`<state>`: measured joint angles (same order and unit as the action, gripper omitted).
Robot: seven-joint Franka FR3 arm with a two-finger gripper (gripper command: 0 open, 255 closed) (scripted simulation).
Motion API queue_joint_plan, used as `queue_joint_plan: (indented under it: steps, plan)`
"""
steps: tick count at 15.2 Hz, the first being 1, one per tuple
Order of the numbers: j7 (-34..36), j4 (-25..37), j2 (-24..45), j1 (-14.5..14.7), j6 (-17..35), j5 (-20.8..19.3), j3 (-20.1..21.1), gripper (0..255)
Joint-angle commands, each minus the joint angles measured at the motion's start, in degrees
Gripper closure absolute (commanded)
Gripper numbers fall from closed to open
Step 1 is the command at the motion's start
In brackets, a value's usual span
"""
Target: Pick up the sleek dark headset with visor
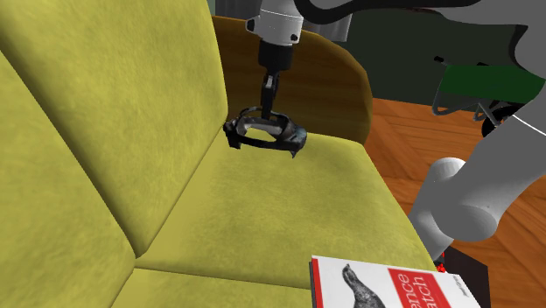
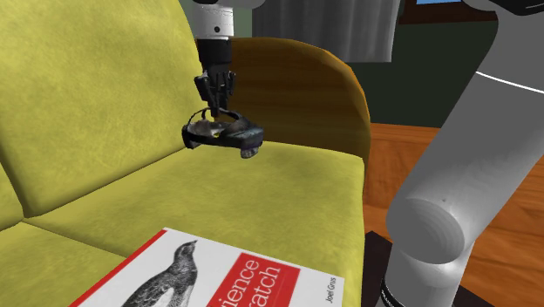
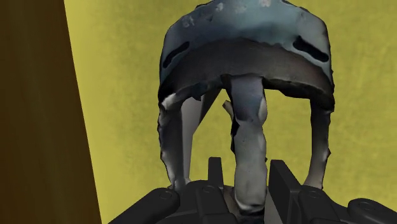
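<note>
Dark headset (image 1: 262, 133) at the far end of the yellow-green sofa (image 1: 289, 201) seat, close under the back cushion (image 1: 131, 96). Just beside the brown armrest (image 1: 332, 79), which rises to the shoulder view's right of it. Cannot tell whether it rests on the seat or hangs just clear of it. A red-and-white book (image 1: 394, 284) at the near end of the seat, well apart.

Looks light for its bulk. Probably stiff in the broad visor shell at the front, thinner and a little springy in the side bands and in the top strap (image 3: 249, 127) that runs over the middle. Smooth, rounded shell, likely too wide and too slippery for two narrow fingers. Better taken by the top strap, near its middle, where the width suits a narrow grip. Held there, may tip toward the heavier visor side and swing, so calls for a slow, straight lift. Not obviously fragile, though the thin bands could bend if squeezed hard.

Black tool (image 1: 267, 112) upright over the headset, pointing down at the seat. Nearly closed in the wrist view: fingers a narrow gap apart, one on each side of the top strap, seemingly clasping it between them. Touches neither the visor, the cushions nor the armrest.
</note>
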<state>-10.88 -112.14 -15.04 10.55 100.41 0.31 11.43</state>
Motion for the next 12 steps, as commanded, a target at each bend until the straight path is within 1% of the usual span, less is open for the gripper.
queue_joint_plan:
  steps: [1,12]
  plan:
    - [0.0,1.7,0.3,0.0,-1.4,-0.1,0.0,255]
    - [0.0,12.2,2.2,-0.2,-10.0,-0.4,0.0,255]
